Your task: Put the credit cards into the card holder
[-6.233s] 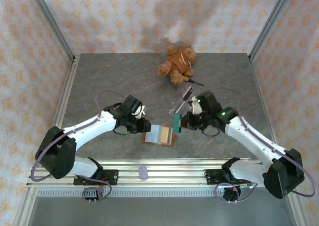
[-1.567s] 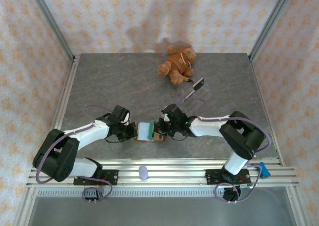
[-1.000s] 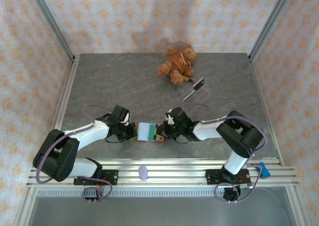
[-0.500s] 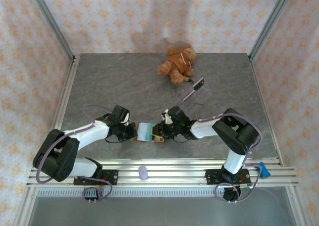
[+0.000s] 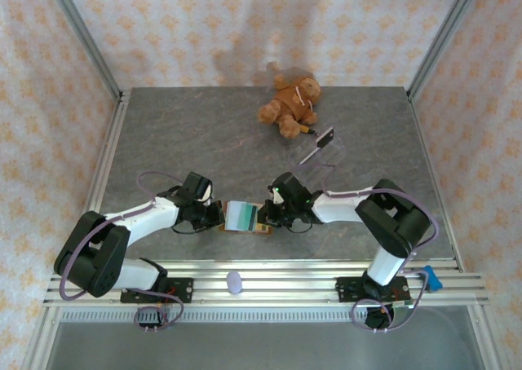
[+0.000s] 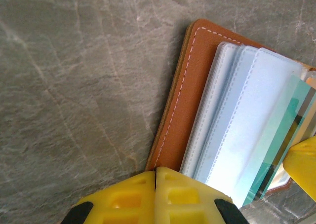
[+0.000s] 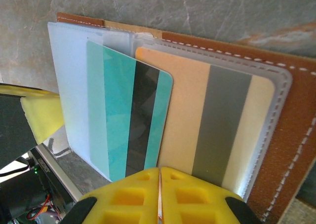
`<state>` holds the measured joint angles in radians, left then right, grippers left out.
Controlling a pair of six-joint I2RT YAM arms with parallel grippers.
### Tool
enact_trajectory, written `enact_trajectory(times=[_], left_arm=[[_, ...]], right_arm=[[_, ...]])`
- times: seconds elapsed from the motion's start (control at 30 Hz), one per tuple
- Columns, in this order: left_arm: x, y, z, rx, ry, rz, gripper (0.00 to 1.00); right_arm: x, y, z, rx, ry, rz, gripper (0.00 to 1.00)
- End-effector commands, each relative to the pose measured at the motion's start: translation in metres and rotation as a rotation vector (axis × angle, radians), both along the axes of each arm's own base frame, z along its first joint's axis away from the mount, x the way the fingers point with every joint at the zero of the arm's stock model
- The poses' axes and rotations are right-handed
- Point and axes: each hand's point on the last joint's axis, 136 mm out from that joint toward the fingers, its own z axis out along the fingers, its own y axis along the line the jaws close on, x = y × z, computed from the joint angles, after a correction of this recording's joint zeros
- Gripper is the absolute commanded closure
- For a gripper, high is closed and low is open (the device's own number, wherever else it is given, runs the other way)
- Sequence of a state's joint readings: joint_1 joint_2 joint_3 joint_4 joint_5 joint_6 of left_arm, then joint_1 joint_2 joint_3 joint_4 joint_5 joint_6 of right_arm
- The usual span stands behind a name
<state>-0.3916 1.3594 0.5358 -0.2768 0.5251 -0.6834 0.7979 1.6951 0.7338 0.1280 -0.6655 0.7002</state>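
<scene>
The brown card holder (image 5: 259,226) lies open near the table's front, its clear sleeves (image 6: 247,120) spread out. A teal credit card (image 7: 118,115) with a black stripe lies partly inside a sleeve, the rest sticking out. Beside it, an orange card (image 7: 217,120) with a grey stripe sits inside a sleeve. My left gripper (image 5: 218,216) is shut, its tips (image 6: 155,173) resting on the holder's left edge (image 6: 185,95). My right gripper (image 5: 266,214) is shut too, its tips (image 7: 159,172) at the near ends of the teal and orange cards.
A brown teddy bear (image 5: 289,103) lies at the back of the table. A dark card-like piece with clear plastic (image 5: 322,146) lies in front of it, to the right. A small purple object (image 5: 235,283) sits on the front rail.
The right gripper has moved down to the holder, bringing the teal card partly into a sleeve. The left arm has moved lower too.
</scene>
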Motion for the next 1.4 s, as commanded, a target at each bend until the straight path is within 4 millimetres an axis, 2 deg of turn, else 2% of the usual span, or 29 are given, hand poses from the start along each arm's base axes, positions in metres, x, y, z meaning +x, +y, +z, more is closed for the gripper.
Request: enact_trajectory(times=[0.0, 0.4, 0.57, 0.73, 0.83, 0.93, 1.13, 1.27, 1.37], left_arm=[[-0.012, 0.012, -0.019, 0.066, 0.063, 0.002, 1.00], [-0.011, 0.009, -0.020, 0.055, 0.068, -0.002, 1.00], [-0.010, 0.009, -0.020, 0.053, 0.066, -0.002, 1.00], [-0.009, 0.008, -0.019, 0.048, 0.061, 0.000, 1.00], [-0.008, 0.008, -0.017, 0.046, 0.056, 0.000, 1.00], [-0.008, 0.008, -0.018, 0.047, 0.058, 0.000, 1.00], [-0.009, 0.008, -0.017, 0.044, 0.058, 0.002, 1.00], [-0.009, 0.008, -0.017, 0.044, 0.058, 0.004, 1.00], [-0.008, 0.008, -0.017, 0.042, 0.057, 0.005, 1.00]], right_arm=[[0.003, 0.000, -0.005, -0.059, -0.019, 0.004, 0.90], [0.007, 0.023, -0.007, -0.078, -0.048, 0.040, 0.90], [0.010, 0.036, 0.001, -0.059, -0.073, 0.062, 0.89], [0.013, 0.045, 0.001, -0.049, -0.080, 0.078, 0.89], [0.014, 0.048, 0.008, -0.028, -0.100, 0.085, 0.89], [0.014, 0.045, 0.016, -0.035, -0.122, 0.087, 0.86], [0.011, 0.024, 0.031, -0.103, -0.169, 0.083, 0.75], [0.010, 0.008, 0.027, -0.168, -0.188, 0.071, 0.72], [0.008, 0.009, 0.019, -0.173, -0.166, 0.073, 0.72]])
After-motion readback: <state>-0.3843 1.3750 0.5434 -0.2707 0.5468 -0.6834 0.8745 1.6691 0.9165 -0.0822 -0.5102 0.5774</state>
